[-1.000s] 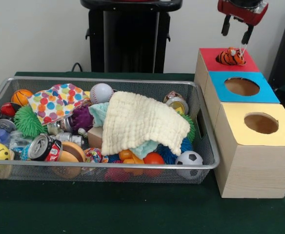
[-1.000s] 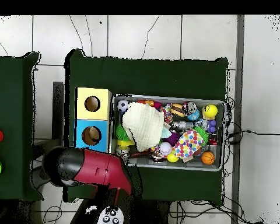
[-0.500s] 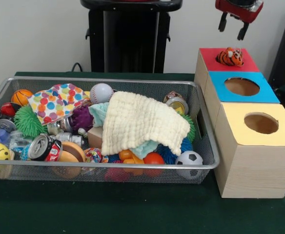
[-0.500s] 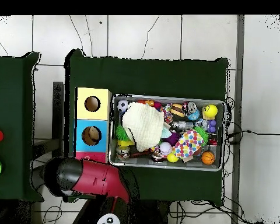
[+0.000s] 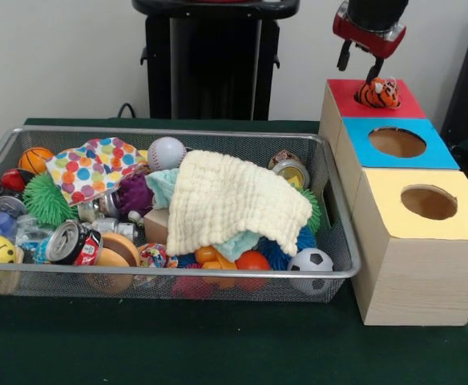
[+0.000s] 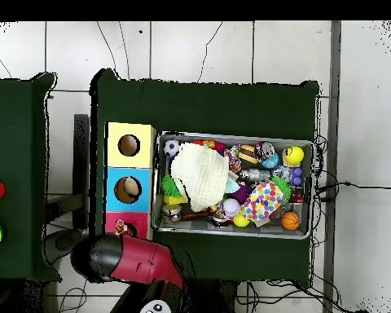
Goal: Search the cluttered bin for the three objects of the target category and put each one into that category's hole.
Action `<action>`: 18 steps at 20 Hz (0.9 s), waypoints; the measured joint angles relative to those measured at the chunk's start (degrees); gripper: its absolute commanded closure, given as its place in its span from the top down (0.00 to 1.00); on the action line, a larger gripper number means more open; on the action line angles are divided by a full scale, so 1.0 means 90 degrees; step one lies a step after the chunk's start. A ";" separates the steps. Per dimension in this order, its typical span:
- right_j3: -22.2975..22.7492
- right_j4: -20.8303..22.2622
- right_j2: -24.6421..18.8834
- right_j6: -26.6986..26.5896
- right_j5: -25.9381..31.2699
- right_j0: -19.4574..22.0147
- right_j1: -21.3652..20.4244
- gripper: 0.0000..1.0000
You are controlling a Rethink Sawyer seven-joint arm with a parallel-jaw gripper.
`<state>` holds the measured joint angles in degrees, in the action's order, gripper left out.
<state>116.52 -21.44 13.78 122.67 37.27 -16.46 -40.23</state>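
One tool (image 5: 359, 67) shows at the top of the front view, its two dark fingers apart and holding nothing. Compared with half a second ago it sits lower and has shifted toward the bin side; a second ago it was further out over the far end of the boxes.

Tiger toy (image 5: 378, 93) lies directly below and slightly right of the tool, on the red box (image 5: 342, 94), resting where that box's hole should be; whether it sits in the hole or on the lid cannot be told. One finger tip appears just above or touching the toy's top; contact cannot be confirmed. The toy's place matches both earlier frames.

Blue box (image 5: 426, 152) and yellow box (image 5: 394, 208) stand in a row nearer the camera than the tool, each with an open round hole. Wire bin (image 5: 178, 273) lies well to the left of the tool on the green bench (image 5: 218, 345), filled with balls, cans and toys; a cream cloth (image 5: 234, 200) covers its middle and a spotted cloth (image 5: 90, 167) lies at its left part. Bin contents unchanged.

Overhead view: the red arm (image 6: 138, 259) now covers less of the red box than a second ago, and the toy (image 6: 119, 228) shows as a small speck on it.
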 measured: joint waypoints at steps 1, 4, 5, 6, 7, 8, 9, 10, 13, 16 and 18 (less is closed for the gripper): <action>0.0009 0.0004 -0.0003 0.0001 -0.0009 0.0002 -0.0015 1.00; 0.0037 0.0003 -0.0016 0.0001 -0.0024 0.0009 -0.0036 1.00; 0.0037 0.0003 -0.0016 0.0001 -0.0024 0.0009 -0.0036 1.00; 0.0038 0.0004 -0.0017 0.0001 -0.0024 0.0009 -0.0035 1.00; 0.0037 0.0004 -0.0017 0.0001 -0.0024 0.0009 -0.0036 1.00; 0.0038 0.0004 -0.0019 0.0001 -0.0024 0.0010 -0.0036 1.00; 0.0038 0.0004 -0.0022 0.0001 -0.0025 0.0012 -0.0036 1.00; 0.0038 0.0004 -0.0023 0.0001 -0.0026 0.0012 -0.0037 1.00; 0.0039 0.0004 -0.0024 0.0001 -0.0026 0.0012 -0.0037 1.00; 0.0040 0.0007 -0.0024 0.0001 -0.0028 0.0011 -0.0047 1.00; 0.0041 0.0008 -0.0023 0.0001 -0.0026 0.0010 -0.0062 1.00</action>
<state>116.89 -21.37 13.57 122.68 37.04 -16.37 -40.80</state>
